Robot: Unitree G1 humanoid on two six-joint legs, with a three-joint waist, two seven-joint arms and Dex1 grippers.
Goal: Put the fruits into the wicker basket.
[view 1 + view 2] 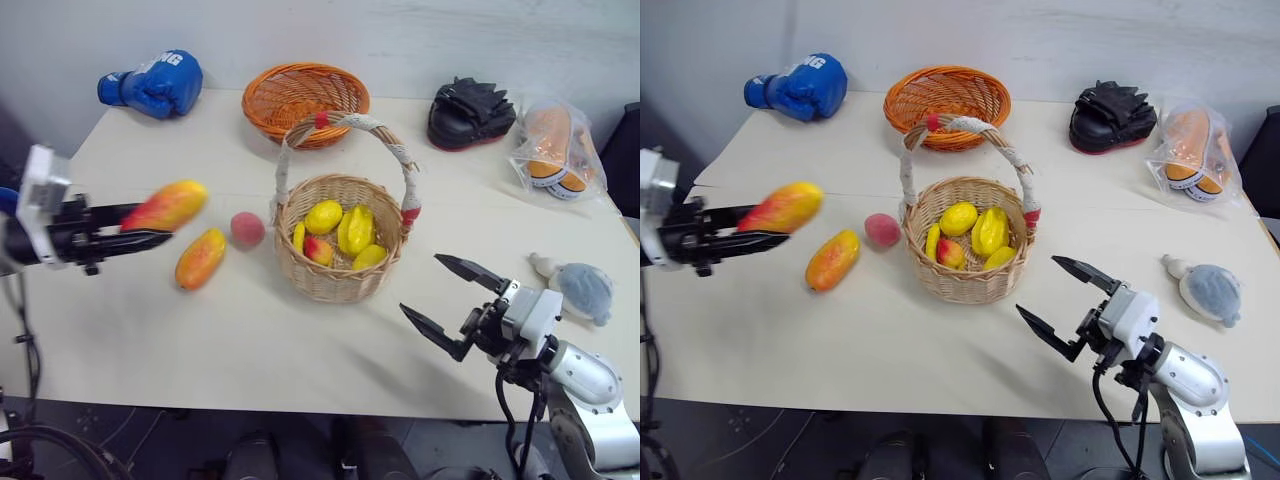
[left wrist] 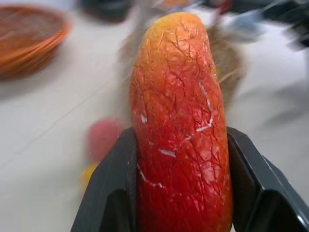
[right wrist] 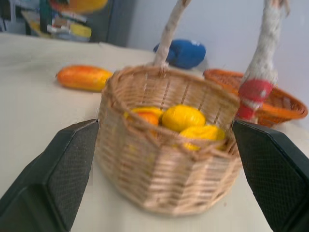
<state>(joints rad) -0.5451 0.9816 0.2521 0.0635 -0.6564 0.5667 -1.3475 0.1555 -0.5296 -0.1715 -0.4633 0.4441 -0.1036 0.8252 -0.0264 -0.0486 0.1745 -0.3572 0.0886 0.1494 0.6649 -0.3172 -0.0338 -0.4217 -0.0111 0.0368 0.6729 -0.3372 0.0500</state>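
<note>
The left pincer (image 1: 150, 226) clamps a mango (image 1: 166, 205) above the tabletop (image 1: 300, 340); the right pincer (image 1: 455, 300) gapes beside the wicker basket (image 1: 340, 270).

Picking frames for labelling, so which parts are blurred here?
Left eye view: the held mango is motion-smeared, the table items crisp. Left wrist view: mango sharp, background streaked. Right wrist view: wicker basket slightly soft.
</note>
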